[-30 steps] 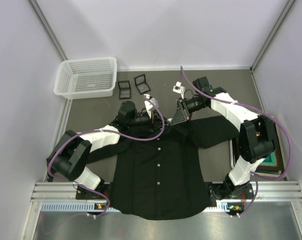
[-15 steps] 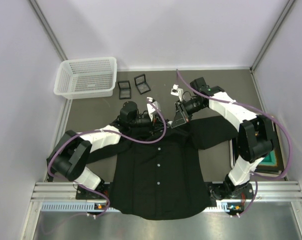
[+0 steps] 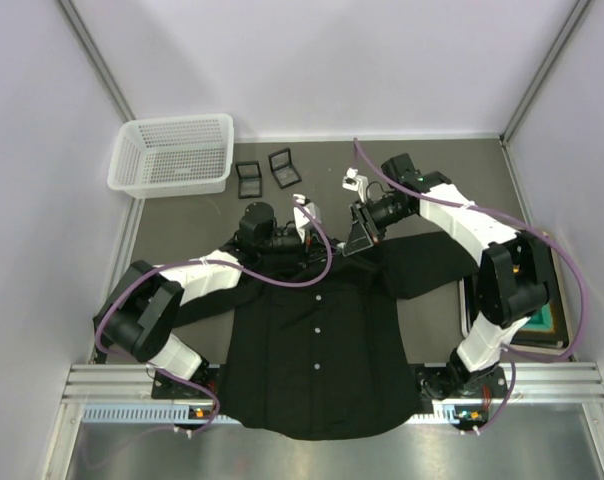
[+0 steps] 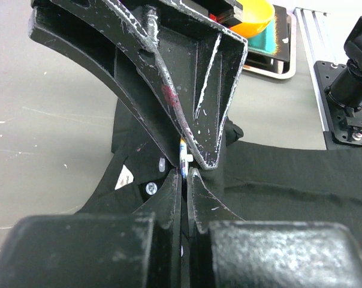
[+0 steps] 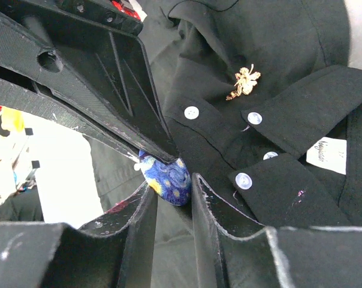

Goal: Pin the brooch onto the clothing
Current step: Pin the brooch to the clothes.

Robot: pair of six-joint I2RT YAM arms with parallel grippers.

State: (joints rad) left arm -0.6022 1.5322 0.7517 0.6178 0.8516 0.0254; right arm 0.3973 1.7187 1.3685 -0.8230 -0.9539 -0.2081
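Observation:
The clothing [image 3: 317, 340], a black button-up shirt, lies flat on the table with its collar toward the far side. Both grippers meet just above the collar. My left gripper [image 4: 184, 171] is shut on the thin edge of a round blue painted brooch [image 5: 166, 177]. In the right wrist view the brooch sits between the fingers of my right gripper [image 5: 174, 183]. Those jaws stand slightly apart, with a narrow gap beside the brooch. In the top view the left gripper [image 3: 307, 228] and right gripper [image 3: 360, 235] almost touch. The shirt's white buttons [image 5: 192, 112] lie just below.
A small gold leaf-shaped brooch [image 5: 244, 81] sits on the shirt near the collar. A white mesh basket [image 3: 172, 155] stands at the far left, with two small black boxes [image 3: 267, 172] beside it. A tray [image 3: 542, 320] lies at the right edge, behind the right arm.
The right gripper's jaws have parted a little around the blue brooch. Both grippers have barely moved. The left gripper stays shut on the brooch.

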